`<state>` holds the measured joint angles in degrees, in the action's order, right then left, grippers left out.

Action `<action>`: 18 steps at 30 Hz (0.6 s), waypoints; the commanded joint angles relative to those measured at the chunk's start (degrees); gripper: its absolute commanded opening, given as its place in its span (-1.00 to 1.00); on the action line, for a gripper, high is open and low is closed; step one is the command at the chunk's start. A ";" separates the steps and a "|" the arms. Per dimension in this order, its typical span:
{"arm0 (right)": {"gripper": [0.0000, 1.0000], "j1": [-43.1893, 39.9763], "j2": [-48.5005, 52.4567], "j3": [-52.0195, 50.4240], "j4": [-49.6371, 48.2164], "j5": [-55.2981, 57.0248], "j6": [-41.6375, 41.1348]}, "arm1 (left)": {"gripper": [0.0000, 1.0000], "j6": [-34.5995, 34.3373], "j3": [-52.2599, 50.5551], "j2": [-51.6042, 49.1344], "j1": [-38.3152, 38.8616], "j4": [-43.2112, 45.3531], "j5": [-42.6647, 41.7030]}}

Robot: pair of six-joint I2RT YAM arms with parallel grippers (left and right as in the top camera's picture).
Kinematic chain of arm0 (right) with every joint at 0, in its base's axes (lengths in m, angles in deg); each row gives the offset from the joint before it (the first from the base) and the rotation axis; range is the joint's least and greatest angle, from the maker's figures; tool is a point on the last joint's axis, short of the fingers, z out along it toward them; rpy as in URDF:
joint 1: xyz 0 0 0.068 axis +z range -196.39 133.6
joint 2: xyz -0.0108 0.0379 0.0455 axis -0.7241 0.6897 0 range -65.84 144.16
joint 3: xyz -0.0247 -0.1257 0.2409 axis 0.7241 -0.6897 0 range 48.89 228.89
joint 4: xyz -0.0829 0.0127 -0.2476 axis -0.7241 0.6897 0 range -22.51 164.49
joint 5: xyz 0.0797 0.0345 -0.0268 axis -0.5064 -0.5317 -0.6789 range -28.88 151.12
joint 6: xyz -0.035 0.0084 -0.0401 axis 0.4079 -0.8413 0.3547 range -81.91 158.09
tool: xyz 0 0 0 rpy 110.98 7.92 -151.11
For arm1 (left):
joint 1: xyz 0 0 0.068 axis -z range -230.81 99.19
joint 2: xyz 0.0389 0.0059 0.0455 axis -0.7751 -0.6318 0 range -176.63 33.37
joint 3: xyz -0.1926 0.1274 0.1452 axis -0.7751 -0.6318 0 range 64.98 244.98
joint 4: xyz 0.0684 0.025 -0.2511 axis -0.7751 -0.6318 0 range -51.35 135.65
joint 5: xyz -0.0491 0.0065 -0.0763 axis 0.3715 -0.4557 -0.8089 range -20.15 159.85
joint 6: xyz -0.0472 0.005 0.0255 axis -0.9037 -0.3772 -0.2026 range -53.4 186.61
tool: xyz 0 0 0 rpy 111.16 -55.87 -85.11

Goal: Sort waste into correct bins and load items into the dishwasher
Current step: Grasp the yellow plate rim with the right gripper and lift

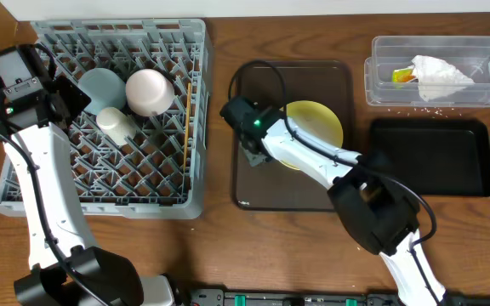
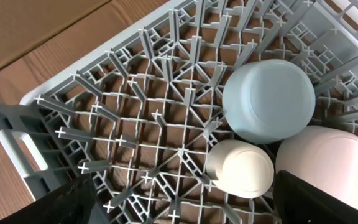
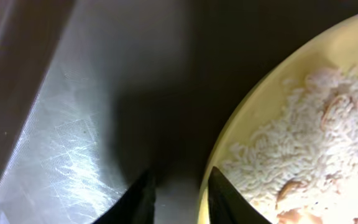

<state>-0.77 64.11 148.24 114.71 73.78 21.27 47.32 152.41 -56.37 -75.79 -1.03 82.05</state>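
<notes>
The grey dish rack [image 1: 100, 183] holds the light blue bowl [image 1: 100, 83], the pink bowl [image 1: 150, 91] and the white cup [image 1: 118, 124], all upside down, with chopsticks [image 1: 185, 127] along its right side. My left gripper [image 1: 64, 98] hovers open and empty over the rack's left part; its wrist view shows the blue bowl [image 2: 269, 99], cup [image 2: 240, 169] and pink bowl [image 2: 328, 165]. My right gripper [image 1: 251, 143] is low at the yellow plate's [image 1: 321, 119] left rim. It is closing, its fingers [image 3: 179, 196] astride the rim [image 3: 211, 155]. Rice [image 3: 303, 143] lies on the plate.
The plate sits on a dark brown serving tray [image 1: 249, 191]. A clear tub [image 1: 381, 85] at the back right holds the crumpled white wrapper [image 1: 436, 76]. A few crumbs [image 1: 424, 109] lie in front of it. The black tray [image 1: 432, 161] is at the right.
</notes>
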 commanded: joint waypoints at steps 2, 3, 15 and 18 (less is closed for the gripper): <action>-0.66 0.70 0.57 -1.68 -1.31 0.83 0.15 | 0.84 -0.11 0.15 -0.20 -0.04 -0.24 0.48; -0.78 0.68 0.57 -1.84 -1.33 0.83 0.17 | 0.84 -0.11 0.15 -0.20 -0.04 -0.24 0.48; -0.98 1.40 0.57 -1.77 -1.53 9.77 6.40 | 0.83 -0.11 0.15 -0.20 -0.04 -0.24 0.48; -0.98 2.05 0.57 -1.77 -1.55 15.39 7.76 | 0.84 -0.11 0.15 -0.20 -0.04 -0.24 0.48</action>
<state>-0.18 63.91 147.04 113.22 81.74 25.40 47.29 152.41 -56.37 -75.79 -1.03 82.05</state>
